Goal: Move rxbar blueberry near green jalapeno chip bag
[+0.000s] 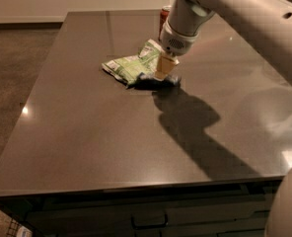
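Toward the far edge of the bench point(87, 147), the gripper point(164, 69) sits low on the rxbar blueberry point(158, 81), which lies touching the green jalapeno chip bag point(128, 65); I cannot tell its grip, so any release should be gentle and any lift straight up.

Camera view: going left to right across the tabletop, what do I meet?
green jalapeno chip bag → claw, low over the rxbar blueberry at the bag's right edge. The soda can is left out: it stands behind the claw, in line with it.
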Available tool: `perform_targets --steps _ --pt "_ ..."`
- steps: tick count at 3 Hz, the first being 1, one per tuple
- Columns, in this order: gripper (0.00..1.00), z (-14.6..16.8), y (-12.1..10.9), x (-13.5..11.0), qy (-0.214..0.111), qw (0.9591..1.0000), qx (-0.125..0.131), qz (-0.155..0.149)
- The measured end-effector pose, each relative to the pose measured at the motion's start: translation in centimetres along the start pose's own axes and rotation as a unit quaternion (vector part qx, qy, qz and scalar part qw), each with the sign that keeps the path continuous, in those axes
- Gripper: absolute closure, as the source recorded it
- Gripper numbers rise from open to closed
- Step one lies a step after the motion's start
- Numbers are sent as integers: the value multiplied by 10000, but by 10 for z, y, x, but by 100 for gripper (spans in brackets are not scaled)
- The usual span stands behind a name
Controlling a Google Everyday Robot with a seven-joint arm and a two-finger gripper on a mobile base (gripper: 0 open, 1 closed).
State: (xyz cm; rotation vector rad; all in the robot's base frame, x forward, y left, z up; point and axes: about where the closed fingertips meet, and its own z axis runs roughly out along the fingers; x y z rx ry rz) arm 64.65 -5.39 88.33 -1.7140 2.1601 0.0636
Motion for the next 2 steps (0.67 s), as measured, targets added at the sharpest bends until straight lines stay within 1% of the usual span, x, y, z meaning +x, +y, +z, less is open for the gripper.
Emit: perform_targets --steps 1,2 --pt "0 2 0 0 3 10000 -11 -5" --pt "0 2 0 0 3 10000 -12 -5"
